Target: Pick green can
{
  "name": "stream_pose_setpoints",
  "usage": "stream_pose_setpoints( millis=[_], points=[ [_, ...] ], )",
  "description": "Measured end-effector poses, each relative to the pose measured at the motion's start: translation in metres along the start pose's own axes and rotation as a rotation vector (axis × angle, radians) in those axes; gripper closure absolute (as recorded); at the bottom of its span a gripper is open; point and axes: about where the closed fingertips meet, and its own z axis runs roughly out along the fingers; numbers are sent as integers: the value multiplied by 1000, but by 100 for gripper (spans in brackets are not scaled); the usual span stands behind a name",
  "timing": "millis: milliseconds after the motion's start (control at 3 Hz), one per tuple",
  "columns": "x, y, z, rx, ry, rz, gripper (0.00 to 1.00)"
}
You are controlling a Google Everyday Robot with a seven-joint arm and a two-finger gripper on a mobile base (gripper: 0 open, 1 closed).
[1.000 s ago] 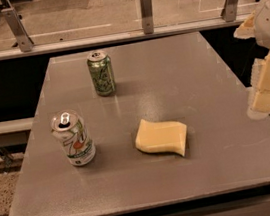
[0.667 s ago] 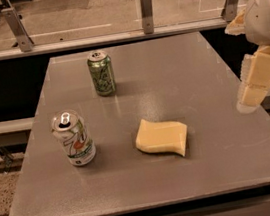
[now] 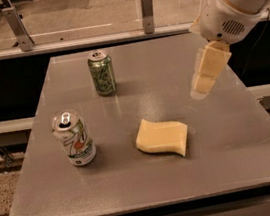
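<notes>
The green can (image 3: 102,73) stands upright at the back left of the grey table (image 3: 239,130). It is green all over with pale lettering and a silver top. My gripper (image 3: 199,90) hangs from the white arm at the upper right, above the right part of the table. It is well to the right of the green can and holds nothing.
A mostly white can with a green-and-red logo (image 3: 74,138) stands at the front left. A yellow sponge (image 3: 161,137) lies in the middle, below and left of the gripper. A railing with metal posts (image 3: 146,4) runs behind the table.
The arm and gripper have moved left from the table's right edge to over the table. The cans and sponge have not moved.
</notes>
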Motion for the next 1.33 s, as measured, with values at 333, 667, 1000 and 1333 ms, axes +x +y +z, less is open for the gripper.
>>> stream_pose_setpoints(
  millis=[333, 667, 1000, 1333],
  points=[
    [-42, -21, 33, -13, -57, 29, 0],
    [-73, -39, 58, -8, -92, 59, 0],
    [-104, -53, 86, -7, -121, 88, 0],
    [-133, -65, 113, -2, -151, 121, 0]
  ],
)
